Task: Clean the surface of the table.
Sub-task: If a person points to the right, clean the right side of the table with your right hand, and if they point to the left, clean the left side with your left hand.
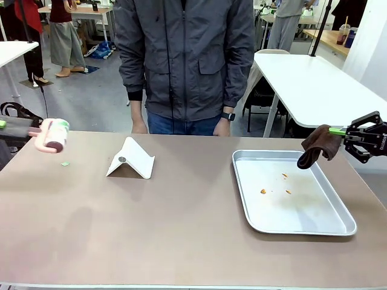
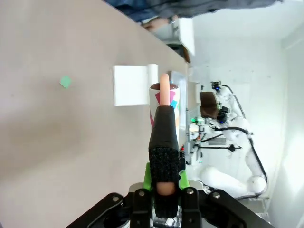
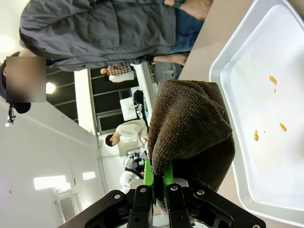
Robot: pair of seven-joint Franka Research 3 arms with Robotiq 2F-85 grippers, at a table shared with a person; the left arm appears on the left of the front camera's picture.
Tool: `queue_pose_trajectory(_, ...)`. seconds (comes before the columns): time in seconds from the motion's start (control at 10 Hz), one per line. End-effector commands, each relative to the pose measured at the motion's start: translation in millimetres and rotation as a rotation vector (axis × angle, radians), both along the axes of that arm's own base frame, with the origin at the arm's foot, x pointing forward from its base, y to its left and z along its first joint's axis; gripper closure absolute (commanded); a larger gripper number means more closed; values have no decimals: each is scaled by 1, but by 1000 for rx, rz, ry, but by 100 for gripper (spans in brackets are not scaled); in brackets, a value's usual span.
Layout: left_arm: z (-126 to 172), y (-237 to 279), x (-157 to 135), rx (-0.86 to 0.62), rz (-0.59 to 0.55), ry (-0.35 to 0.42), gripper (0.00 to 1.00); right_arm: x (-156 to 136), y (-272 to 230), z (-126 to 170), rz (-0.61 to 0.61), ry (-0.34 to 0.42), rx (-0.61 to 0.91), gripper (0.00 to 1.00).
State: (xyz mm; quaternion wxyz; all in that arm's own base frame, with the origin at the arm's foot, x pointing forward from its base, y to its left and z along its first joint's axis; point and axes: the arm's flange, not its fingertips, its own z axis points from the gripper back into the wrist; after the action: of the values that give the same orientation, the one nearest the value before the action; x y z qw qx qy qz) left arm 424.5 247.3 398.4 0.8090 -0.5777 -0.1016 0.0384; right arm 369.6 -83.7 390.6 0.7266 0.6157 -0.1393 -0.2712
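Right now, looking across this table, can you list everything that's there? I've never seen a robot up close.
table: one, brownish taupe, spanning the near view
tray: one, silver metal, on the table's right part
specks: three, orange, inside the tray
folded stand: one, white, on the table left of centre
paper scrap: one, green, on the table near its left end
lint roller: one, pink handle, white roll, held at the far left corner
cloth: one, dark brown, hanging over the tray's far right corner
white table: one, behind on the right
person: one, grey jacket, standing at the far side
left claw: black, green pads, shut on the lint roller
right claw: same colours, shut on the cloth
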Motion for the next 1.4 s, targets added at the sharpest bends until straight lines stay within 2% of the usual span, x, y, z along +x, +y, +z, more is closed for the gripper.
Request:
queue_pose_trajectory(0.0, -2, 17, -25, -83, -42, -41, 97, -1, 2, 4, 6, -10, 2, 100)
queue_pose_trajectory(0.3, -6, 64, -70, -218, -62, -58, 97, -1, 2, 4, 6, -10, 2, 100)
queue_pose_trajectory(0.4, -12, 78, -79, -213, -25, -18, 97, -1, 2, 4, 6, -10, 2, 100)
queue_pose_trajectory(0.5, -3, 47, -67, -180, -34, -41, 97, -1, 2, 4, 6, -10, 2, 100)
queue_pose_trajectory(1.2, -3, 47, -67, -180, -34, -41, 97, -1, 2, 4, 6, -10, 2, 100)
queue_pose_trajectory(1.3, -6, 50, -63, -174, -47, -34, 78, -1, 2, 4, 6, -10, 2, 100)
